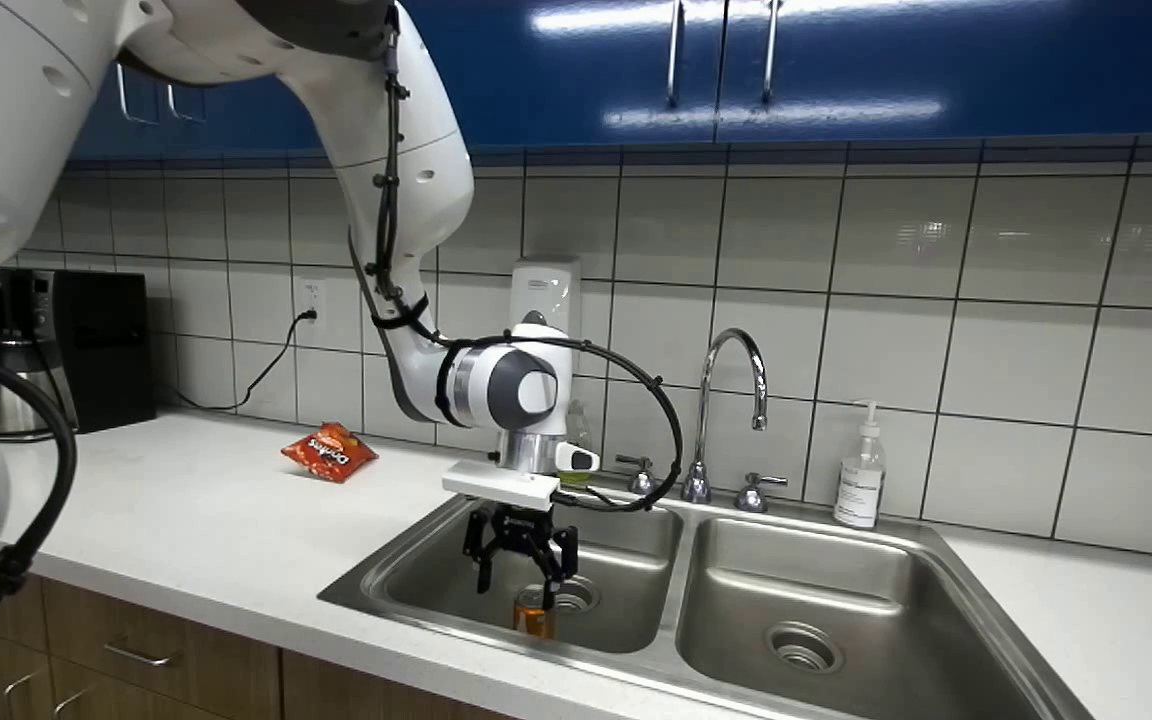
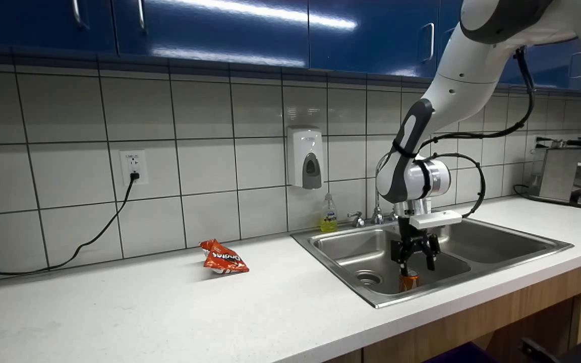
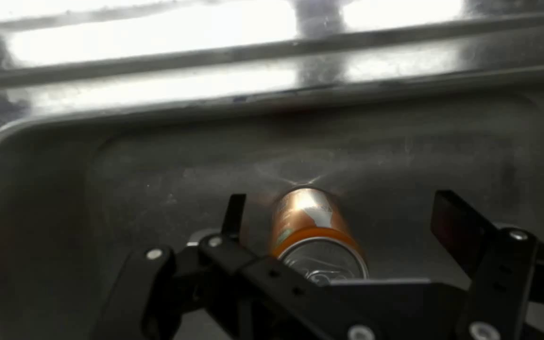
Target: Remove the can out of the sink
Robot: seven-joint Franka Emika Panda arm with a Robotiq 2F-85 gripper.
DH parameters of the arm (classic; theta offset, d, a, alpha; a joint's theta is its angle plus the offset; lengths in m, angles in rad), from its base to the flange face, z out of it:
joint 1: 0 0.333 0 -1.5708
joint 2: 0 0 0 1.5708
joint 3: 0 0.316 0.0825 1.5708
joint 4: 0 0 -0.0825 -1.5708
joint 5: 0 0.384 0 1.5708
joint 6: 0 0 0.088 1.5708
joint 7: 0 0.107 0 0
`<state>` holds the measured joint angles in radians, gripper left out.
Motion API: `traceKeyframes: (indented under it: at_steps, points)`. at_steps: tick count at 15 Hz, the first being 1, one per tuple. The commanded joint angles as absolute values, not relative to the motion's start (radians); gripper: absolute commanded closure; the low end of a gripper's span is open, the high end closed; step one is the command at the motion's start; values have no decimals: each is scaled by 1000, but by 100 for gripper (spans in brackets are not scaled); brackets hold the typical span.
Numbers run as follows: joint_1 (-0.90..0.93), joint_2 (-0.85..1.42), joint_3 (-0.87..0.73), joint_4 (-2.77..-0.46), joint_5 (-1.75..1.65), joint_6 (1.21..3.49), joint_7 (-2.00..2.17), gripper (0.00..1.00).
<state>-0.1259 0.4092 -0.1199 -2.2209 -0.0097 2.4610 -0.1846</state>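
An orange can with a silver lid stands upright on the floor of a sink basin, and it shows in both exterior views (image 1: 533, 618) (image 2: 408, 282) and in the wrist view (image 3: 307, 215). The steel sink has two basins, and its rim (image 1: 681, 590) shows in both exterior views (image 2: 338, 269). My gripper (image 1: 516, 597) (image 2: 417, 269) points down into the can's basin, close to the can's top. In the wrist view my gripper (image 3: 340, 195) is open, with the can between its fingers, nearer the left one. The near edge of the lid is hidden by the gripper.
A faucet (image 1: 706, 420) and handles stand behind the sink. A pump bottle (image 1: 859, 480) and a yellow dish soap bottle (image 2: 329, 219) stand at its back. A red chip bag (image 1: 329, 453) (image 2: 224, 258) lies on the white counter (image 2: 169, 312). A divider separates the basins.
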Motion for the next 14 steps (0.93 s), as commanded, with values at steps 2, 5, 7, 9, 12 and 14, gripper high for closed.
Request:
traceKeyframes:
  at_steps: [2, 5, 7, 9, 12, 14]
  points:
    - [-175, 465, -74, -2169, 29, 2493, -246, 0]
    - [-182, 487, -69, -2150, 29, 2501, -254, 0]
    - [-183, 500, -72, -2138, 23, 2504, -251, 0]
    - [-185, 512, -71, -2125, 21, 2504, -251, 0]
    - [-192, 530, -64, -2105, 25, 2500, -257, 0]
    - [-195, 540, -60, -2095, 24, 2497, -259, 0]
